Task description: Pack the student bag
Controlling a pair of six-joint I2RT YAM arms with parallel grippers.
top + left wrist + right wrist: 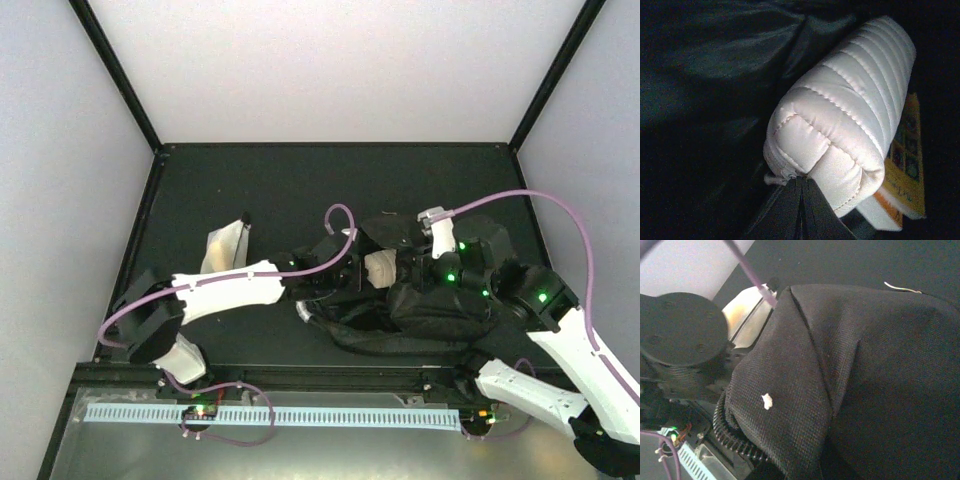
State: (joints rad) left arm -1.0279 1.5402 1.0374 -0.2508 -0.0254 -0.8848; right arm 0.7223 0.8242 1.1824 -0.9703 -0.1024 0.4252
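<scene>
Just beyond left hand [800, 186], student bag [710, 65]

The student bag [865, 365] is coarse, matt black woven cloth. The quilted case [840, 115] is soft white fabric stitched in ribs, with a faint sheen. The tabletop [280, 180] looks dark and matt.

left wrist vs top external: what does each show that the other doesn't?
Left wrist only: the stitched ribs of the white quilted pouch, a yellow-orange printed booklet partly hidden behind it, and the left tool shut at the pouch's seam end.
Top external only: the left arm and right arm meeting over the student bag, and a whitish plastic pouch lying on the table, left of the bag.
Both: the white quilted pouch against the bag's black fabric.
</scene>
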